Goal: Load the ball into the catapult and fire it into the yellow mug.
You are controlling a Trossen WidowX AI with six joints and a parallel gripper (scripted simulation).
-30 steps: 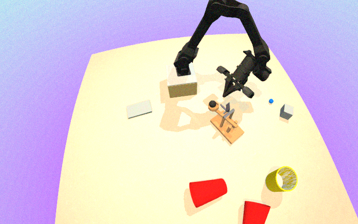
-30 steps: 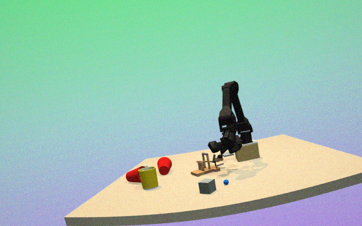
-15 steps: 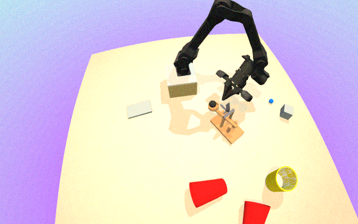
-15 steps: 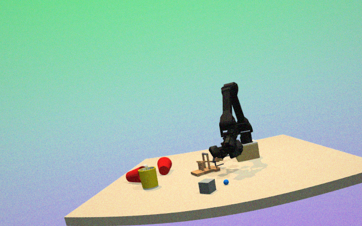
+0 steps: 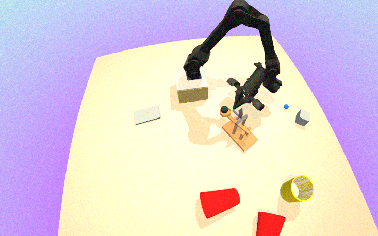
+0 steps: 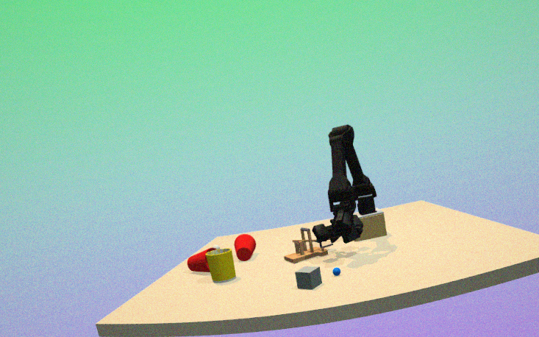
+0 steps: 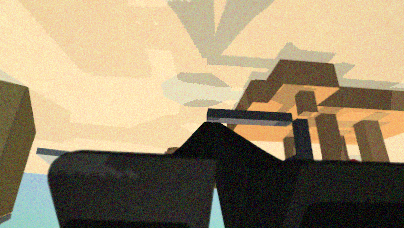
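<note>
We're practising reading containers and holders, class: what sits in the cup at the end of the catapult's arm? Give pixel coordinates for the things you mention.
A black ball (image 5: 224,109) sits in the round cup (image 5: 227,114). The ball hides most of the cup's inside, so anything beneath it cannot be seen.

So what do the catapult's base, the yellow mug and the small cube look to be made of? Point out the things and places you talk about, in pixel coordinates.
Catapult's base (image 5: 243,144) (image 6: 294,257): probably wood, matte, going by its flat orange-tan color; no grain shows.
Yellow mug (image 5: 287,191) (image 6: 221,265): could be plastic or ceramic; the outside is evenly colored, the inside streaked gray.
Small cube (image 5: 302,118) (image 6: 307,278): plain gray and matte, material unclear.
</note>
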